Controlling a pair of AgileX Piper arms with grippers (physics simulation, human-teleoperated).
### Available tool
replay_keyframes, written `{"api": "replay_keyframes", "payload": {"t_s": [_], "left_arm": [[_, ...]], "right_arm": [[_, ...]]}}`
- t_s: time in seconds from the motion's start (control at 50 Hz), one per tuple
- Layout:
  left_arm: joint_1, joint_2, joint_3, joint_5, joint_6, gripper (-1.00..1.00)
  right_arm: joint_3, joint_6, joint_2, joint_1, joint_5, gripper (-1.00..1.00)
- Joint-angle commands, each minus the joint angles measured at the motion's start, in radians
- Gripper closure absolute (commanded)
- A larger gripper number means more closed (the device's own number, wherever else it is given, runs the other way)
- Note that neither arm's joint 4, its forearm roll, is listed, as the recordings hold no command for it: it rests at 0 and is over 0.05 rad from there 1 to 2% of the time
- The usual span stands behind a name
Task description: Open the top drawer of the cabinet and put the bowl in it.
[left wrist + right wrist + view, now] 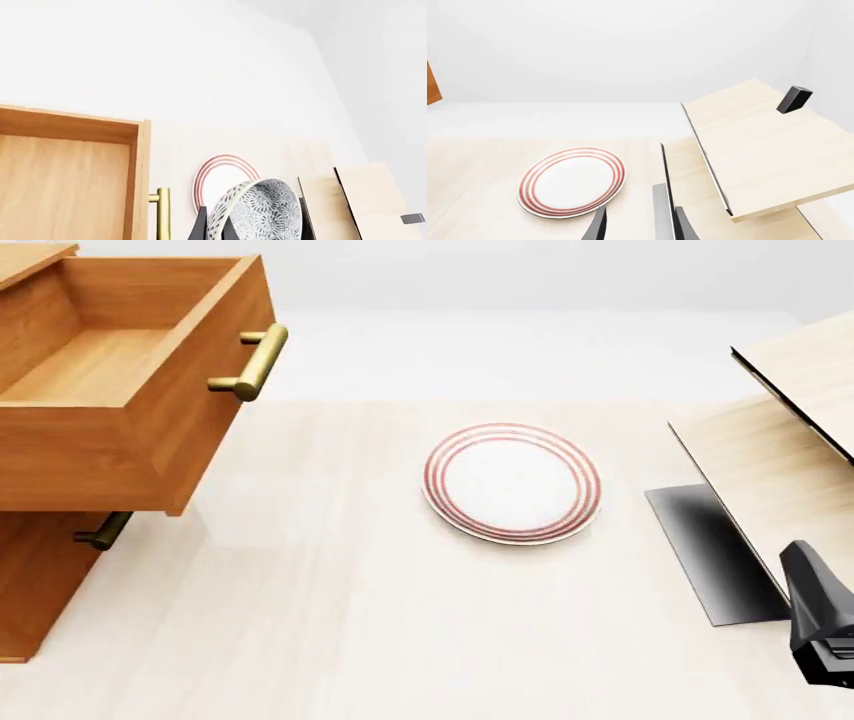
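One top drawer (94, 360) open, empty, left end effector (217, 227) grasping bowl (257, 210), right end effector (639, 225) released.

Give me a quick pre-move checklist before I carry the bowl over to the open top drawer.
1. Top drawer pulled out of the cabinet: ok, interior open from above.
2. Drawer interior free of objects: ok as far as the front view shows.
3. Bowl in the left claw: ok, it sits tilted between the fingers in the left wrist view.
4. Grip security: cannot tell, the contact points are cut off at the frame edge.
5. Right claw out of the path: ok, over by the pale wooden structure, holding nothing.
6. Plate untouched on the table: ok.
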Motion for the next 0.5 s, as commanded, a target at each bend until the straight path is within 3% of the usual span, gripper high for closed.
{"api": "replay_keyframes", "payload": {"t_s": [0.02, 0.5], "left_arm": [[0.052, -0.112, 0.114, -0.033, -0.024, 1.0], [0.172, -0.334, 0.405, -0.142, -0.123, 1.0]], "right_arm": [[0.0, -0.001, -0.001, 0.0, -0.001, -1.0], [0.0, -0.001, -0.001, 0.0, -0.001, -1.0]]}}
